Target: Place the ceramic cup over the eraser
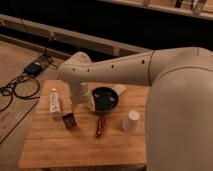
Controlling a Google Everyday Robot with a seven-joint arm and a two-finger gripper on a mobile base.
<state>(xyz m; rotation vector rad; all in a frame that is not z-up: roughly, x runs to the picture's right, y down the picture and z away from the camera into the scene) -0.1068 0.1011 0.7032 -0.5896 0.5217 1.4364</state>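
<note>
The ceramic cup (131, 121) is small, white and tapered, and it stands on the right side of the wooden table (60, 147), wide end down. The eraser (69, 120) is a small dark block with reddish markings. It lies on the left-middle of the table, well apart from the cup. My white arm reaches in from the right, bends at an elbow and comes down behind the eraser. My gripper (80, 100) is well over the table between the white tube and the black bowl, and holds neither the cup nor the eraser.
A flat white labelled tube (54, 102) lies at the left. A black bowl (105, 98) sits at the back middle. A slim red-and-dark stick (100, 126) lies between the eraser and the cup. Cables and a device (34, 68) lie on the floor at the left.
</note>
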